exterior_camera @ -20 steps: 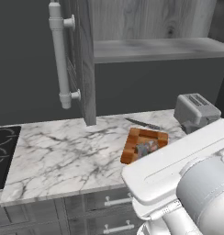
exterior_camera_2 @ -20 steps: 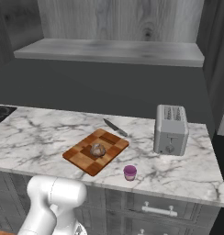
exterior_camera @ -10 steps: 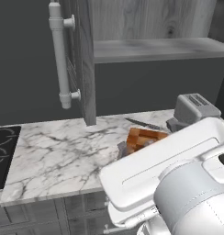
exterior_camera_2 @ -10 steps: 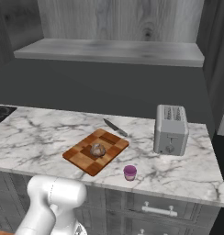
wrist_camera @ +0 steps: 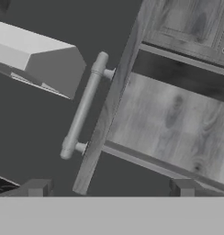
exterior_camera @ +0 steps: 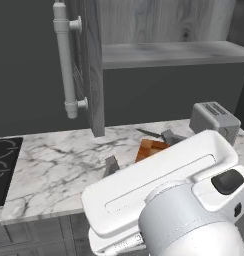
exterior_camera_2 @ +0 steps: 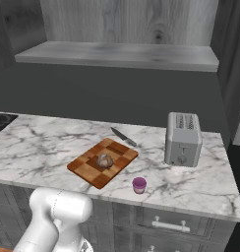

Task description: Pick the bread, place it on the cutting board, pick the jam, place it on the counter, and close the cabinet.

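A: Where are the task items seen?

B: The bread (exterior_camera_2: pixel 105 160) is seen resting on the cutting board (exterior_camera_2: pixel 87 167), which is laid skewed near the front edge of the counter (exterior_camera_2: pixel 38 147). The jam (exterior_camera_2: pixel 139 185) is set on the marble just off the board's right corner, close to the front edge, not touching the board.

A: Cabinet?

B: The cabinet (exterior_camera: pixel 92 65) door is left swung out, edge-on above the worktop's back edge, with the bar handle (exterior_camera: pixel 65 60) on its outer face. The open shelf (exterior_camera_2: pixel 117 53) is exposed.

A: Gripper state?

B: The gripper (wrist_camera: pixel 109 187) is spread wide, nothing held between the fingertips (wrist_camera: pixel 38 187). It is pointed at the door edge and handle, contact not seen.

A: Other items?

B: A toaster (exterior_camera_2: pixel 183 139) is placed towards the right end of the worktop, a knife (exterior_camera_2: pixel 123 137) behind the board, a stovetop (exterior_camera: pixel 4 167) at the left end.
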Robot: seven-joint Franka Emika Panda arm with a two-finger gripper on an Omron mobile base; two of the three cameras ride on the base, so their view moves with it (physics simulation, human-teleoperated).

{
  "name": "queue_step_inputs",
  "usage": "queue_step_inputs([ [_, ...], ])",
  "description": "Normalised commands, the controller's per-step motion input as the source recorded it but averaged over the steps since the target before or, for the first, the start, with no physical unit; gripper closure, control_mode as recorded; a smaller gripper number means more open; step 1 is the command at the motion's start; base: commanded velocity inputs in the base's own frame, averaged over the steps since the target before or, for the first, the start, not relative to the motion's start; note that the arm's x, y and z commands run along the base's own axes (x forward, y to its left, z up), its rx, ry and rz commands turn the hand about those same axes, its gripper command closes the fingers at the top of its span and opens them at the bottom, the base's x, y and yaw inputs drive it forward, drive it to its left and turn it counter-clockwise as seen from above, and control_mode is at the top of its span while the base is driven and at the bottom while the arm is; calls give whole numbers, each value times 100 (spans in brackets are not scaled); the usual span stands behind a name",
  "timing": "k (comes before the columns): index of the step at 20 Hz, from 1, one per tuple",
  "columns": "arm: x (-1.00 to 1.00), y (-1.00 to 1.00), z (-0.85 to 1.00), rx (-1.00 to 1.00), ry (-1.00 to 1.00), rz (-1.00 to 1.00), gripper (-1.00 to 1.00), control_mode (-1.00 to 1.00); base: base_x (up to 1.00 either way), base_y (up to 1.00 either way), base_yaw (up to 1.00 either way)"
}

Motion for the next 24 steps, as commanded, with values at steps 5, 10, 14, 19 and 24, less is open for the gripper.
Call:
queue_step_inputs([
  [5,0,30,1,0,-3,0,-100,-100,0,0,0],
  [10,7,34,0,0,0,0,-100,-100,0,0,0],
  [14,17,23,0,0,0,-1,-100,-100,0,0,0],
  [19,29,13,0,0,0,-5,-100,-100,0,0,0],
  [24,29,11,0,0,0,-6,-100,-100,0,0,0],
])
